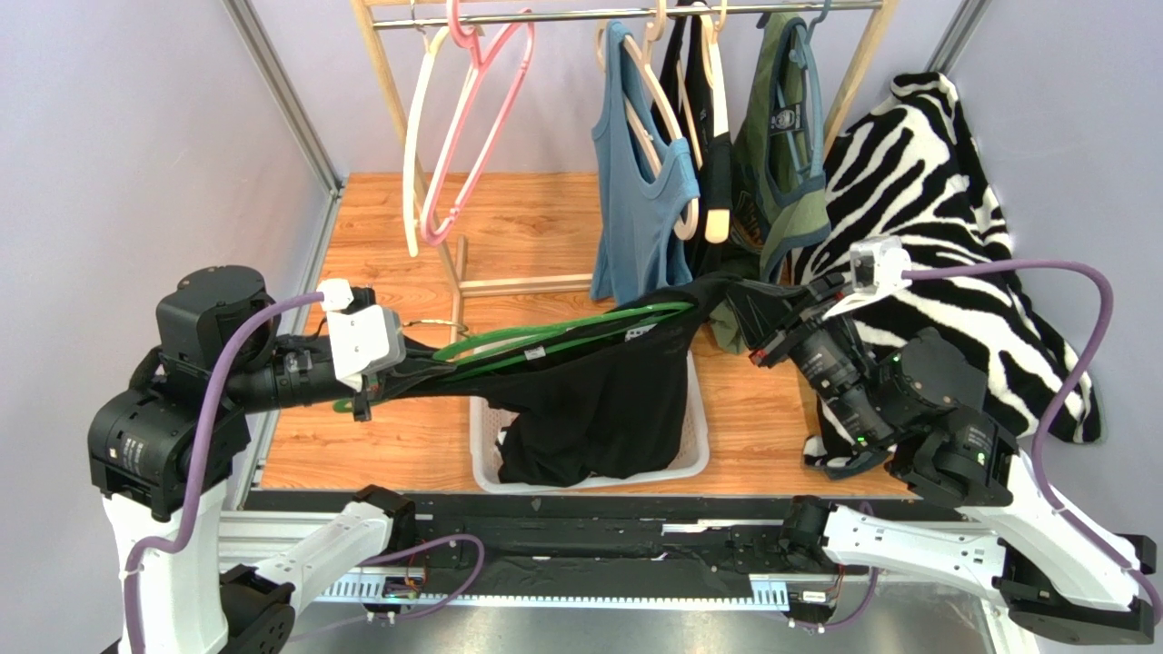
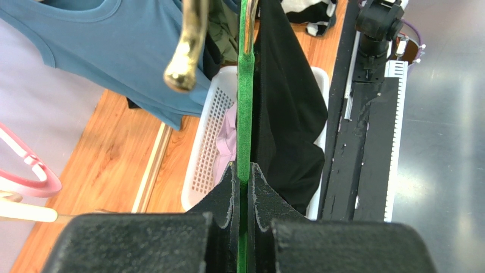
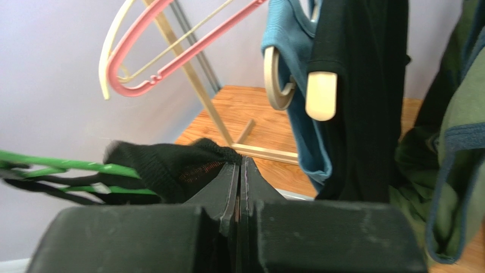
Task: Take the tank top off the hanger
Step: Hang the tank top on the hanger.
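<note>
Pretty tight in here. The wood floor (image 1: 533, 218) is boxed in by lilac walls (image 1: 137, 164) left and right. The rack (image 1: 614, 17) across the back is packed on its right half with a blue top (image 1: 635, 205) plus a black and a green garment. The left half only has a pink hanger (image 1: 471, 123) and a cream one, so there's more air on that side. A zebra blanket (image 1: 942, 205) fills the right corner. A white basket (image 1: 696, 457) sits front and centre with something lilac in it, and there's bare wood to its left and behind it.

The tank top (image 1: 601, 395) is black and pulled out sideways between the two arms, low in front of the rack. One strap end is drawn off to the right, and the body sags down into the basket. It's partly on the green hanger (image 1: 546, 338), which lies nearly flat, pointing left to right.

The left gripper (image 2: 243, 170) is clamped on the hanger. Its fingers (image 2: 227, 193) are squeezed right down, with just the thin green bar between them. The right gripper (image 3: 240, 165) is pinched fully closed too, with a wad of the black fabric bunched at the tips of its fingers (image 3: 225, 187), just in front of the hanging clothes.
</note>
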Robot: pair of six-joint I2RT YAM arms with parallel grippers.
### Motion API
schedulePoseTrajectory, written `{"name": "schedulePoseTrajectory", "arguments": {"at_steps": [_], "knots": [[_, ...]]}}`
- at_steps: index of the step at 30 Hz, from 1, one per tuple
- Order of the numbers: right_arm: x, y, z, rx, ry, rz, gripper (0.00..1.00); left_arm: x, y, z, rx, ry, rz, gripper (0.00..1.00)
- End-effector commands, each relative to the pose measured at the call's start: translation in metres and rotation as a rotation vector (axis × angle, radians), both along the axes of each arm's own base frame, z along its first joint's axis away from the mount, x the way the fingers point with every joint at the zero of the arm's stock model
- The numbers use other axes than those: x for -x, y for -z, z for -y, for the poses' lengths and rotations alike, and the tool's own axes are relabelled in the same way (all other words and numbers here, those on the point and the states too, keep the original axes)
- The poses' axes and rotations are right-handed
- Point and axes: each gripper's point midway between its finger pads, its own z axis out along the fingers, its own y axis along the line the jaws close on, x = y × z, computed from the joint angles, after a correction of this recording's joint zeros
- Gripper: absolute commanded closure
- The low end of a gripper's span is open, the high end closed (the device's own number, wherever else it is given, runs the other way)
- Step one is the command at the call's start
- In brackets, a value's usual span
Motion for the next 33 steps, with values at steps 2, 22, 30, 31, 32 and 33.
{"name": "schedulePoseTrajectory", "arguments": {"at_steps": [2,22,30,31,32,33], "knots": [[-0.017,0.006,0.018,0.07,0.139,-0.026,1.0,0.02,-0.025,0.001,0.041,0.069,0.082,1.0],[0.054,0.009,0.008,0.384,-0.33,0.146,0.12,-0.048,-0.037,0.024,0.015,0.055,0.066,1.0],[0.055,-0.015,-0.029,0.532,-0.477,0.22,0.12,-0.03,0.016,0.038,-0.121,0.177,-0.038,1.0],[0.053,-0.015,-0.035,0.546,-0.489,0.225,0.12,-0.029,0.023,0.038,-0.137,0.179,-0.052,1.0],[0.05,-0.016,-0.039,0.554,-0.487,0.233,0.12,-0.028,0.025,0.038,-0.144,0.186,-0.054,1.0],[0.053,-0.014,-0.053,0.559,-0.546,0.247,0.12,-0.026,0.027,0.038,-0.149,0.196,-0.054,1.0]]}}
